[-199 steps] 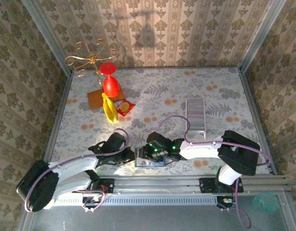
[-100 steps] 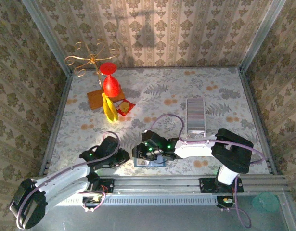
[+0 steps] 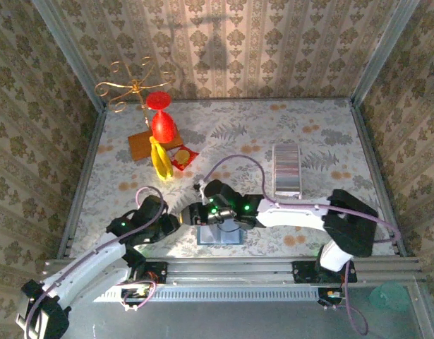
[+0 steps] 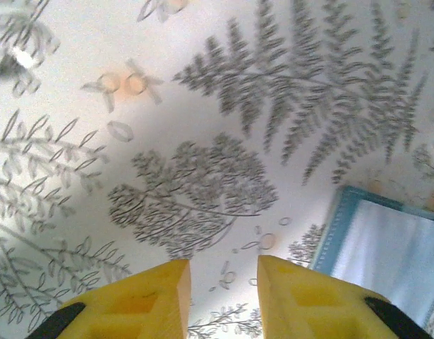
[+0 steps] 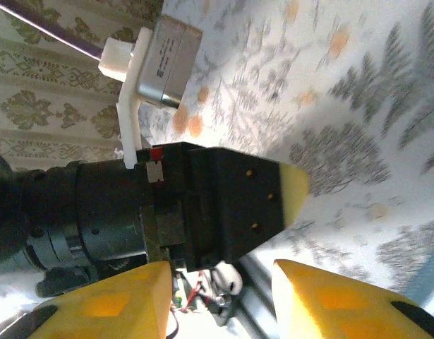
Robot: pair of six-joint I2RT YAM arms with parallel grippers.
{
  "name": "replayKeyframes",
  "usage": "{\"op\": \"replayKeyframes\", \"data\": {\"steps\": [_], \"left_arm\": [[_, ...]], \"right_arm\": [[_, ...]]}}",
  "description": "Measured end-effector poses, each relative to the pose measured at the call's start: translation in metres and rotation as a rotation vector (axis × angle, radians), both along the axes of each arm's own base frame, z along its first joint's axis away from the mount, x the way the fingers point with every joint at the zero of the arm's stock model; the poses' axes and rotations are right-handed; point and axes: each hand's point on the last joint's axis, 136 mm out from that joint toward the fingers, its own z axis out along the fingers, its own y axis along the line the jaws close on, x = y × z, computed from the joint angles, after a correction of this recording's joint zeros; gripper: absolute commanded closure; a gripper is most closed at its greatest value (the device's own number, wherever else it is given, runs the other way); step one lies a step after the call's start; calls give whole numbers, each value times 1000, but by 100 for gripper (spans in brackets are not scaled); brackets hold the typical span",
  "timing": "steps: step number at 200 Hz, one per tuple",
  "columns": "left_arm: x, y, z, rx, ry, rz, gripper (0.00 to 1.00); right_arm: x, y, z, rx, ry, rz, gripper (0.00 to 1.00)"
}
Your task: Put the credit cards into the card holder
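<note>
Pale fern-printed tabletop (image 3: 322, 134), boxed in by damask-papered walls. Flat at its near edge: the small dark-teal square card holder (image 3: 222, 236). Inside its teal rim, seen from the left wrist, a pale panel (image 4: 389, 247); credit card or lining, cannot tell. Just left of it, the left gripper (image 4: 224, 272), yellow fingers partly apart over bare print, holding nothing. Off the holder's far-left corner, the right gripper (image 5: 222, 274), also partly open, nothing visible between its fingers.

For a clean insertion: pin one edge of the holder, feed from its open side, keep the card low and flat. Mind the two wrists crowding each other.

Further right, a grey ribbed rectangular tray (image 3: 287, 169). Well away at far left, a red plastic goblet (image 3: 160, 120), a yellow banana-shaped toy (image 3: 159, 161) and a gold wire stand (image 3: 130, 88); none likely in the way.
</note>
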Motion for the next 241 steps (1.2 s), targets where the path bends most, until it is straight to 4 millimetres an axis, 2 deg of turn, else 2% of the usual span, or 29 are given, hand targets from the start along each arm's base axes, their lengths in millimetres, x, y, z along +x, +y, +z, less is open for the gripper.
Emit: {"op": "replayKeyframes", "data": {"steps": [12, 29, 43, 70, 81, 93, 105, 117, 130, 157, 171, 210, 241], "left_arm": [[4, -4, 4, 15, -4, -32, 64], [9, -11, 6, 48, -1, -88, 60], [9, -19, 7, 73, -1, -149, 50], [9, -39, 13, 95, -30, -255, 40], [8, -47, 13, 96, -40, -285, 40], [7, -52, 11, 98, -42, -306, 40], [7, -57, 8, 100, -41, -322, 41], [7, -60, 7, 98, -48, -332, 42], [9, -62, 8, 93, -58, -337, 42], [11, -65, 10, 88, -73, -346, 42], [12, -66, 11, 84, -80, -348, 42], [13, -67, 10, 85, -81, -351, 43], [13, -66, 5, 97, -67, -351, 43]], "right_arm": [[13, -20, 15, -7, -72, -12, 61], [40, -62, 41, -37, -226, -42, 58], [56, -96, 60, -90, -373, -41, 57], [66, -157, 79, -268, -677, 55, 55], [70, -182, 78, -351, -764, 95, 48], [78, -215, 71, -464, -838, 125, 32], [84, -247, 60, -579, -874, 157, 20], [86, -273, 44, -689, -893, 219, 18], [85, -292, 24, -789, -906, 319, 17], [81, -321, -22, -926, -886, 516, 15], [83, -331, -38, -966, -870, 581, 14], [102, -337, -59, -1025, -904, 690, 15], [108, -337, -78, -1031, -903, 771, 15]]}}
